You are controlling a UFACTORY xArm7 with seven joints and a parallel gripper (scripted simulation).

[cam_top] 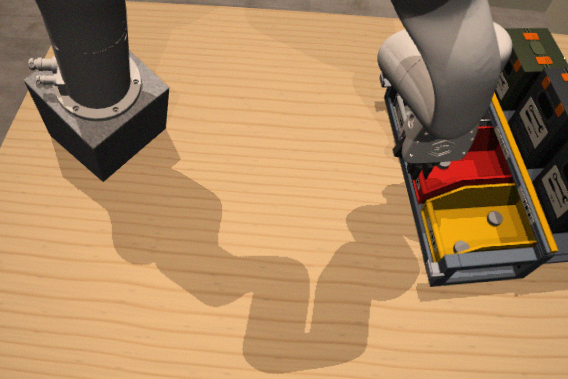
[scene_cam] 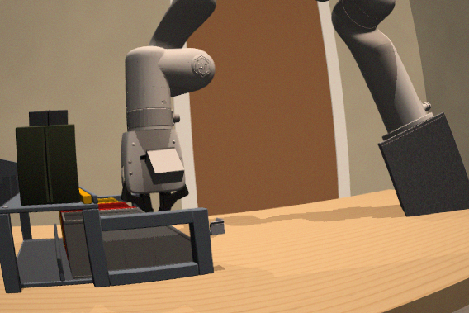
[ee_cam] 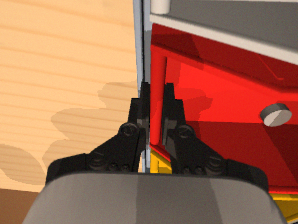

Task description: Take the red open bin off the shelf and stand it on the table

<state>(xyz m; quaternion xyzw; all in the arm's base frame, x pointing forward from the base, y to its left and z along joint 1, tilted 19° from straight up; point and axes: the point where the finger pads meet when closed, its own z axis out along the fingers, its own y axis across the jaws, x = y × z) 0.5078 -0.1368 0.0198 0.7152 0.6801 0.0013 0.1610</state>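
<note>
The red open bin (cam_top: pixel 467 165) sits in the grey shelf (cam_top: pixel 475 203), beside the yellow bin (cam_top: pixel 480 225). In the wrist view the red bin (ee_cam: pixel 220 115) fills the right side, with a grey round part (ee_cam: pixel 275 115) lying in it. My gripper (ee_cam: pixel 156 96) is shut on the red bin's front wall, one finger on each side of it. In the side view the gripper (scene_cam: pixel 154 201) reaches down into the top of the shelf, where only the red bin's rim (scene_cam: pixel 113 206) shows. In the overhead view the arm's wrist hides the fingers.
The yellow bin holds two grey round parts (cam_top: pixel 494 218). Dark tool boxes (cam_top: pixel 537 103) stand on the shelf's back row. The robot base (cam_top: pixel 97 103) stands at the table's far left. The shelf frame (scene_cam: pixel 107 246) stands near the table's edge.
</note>
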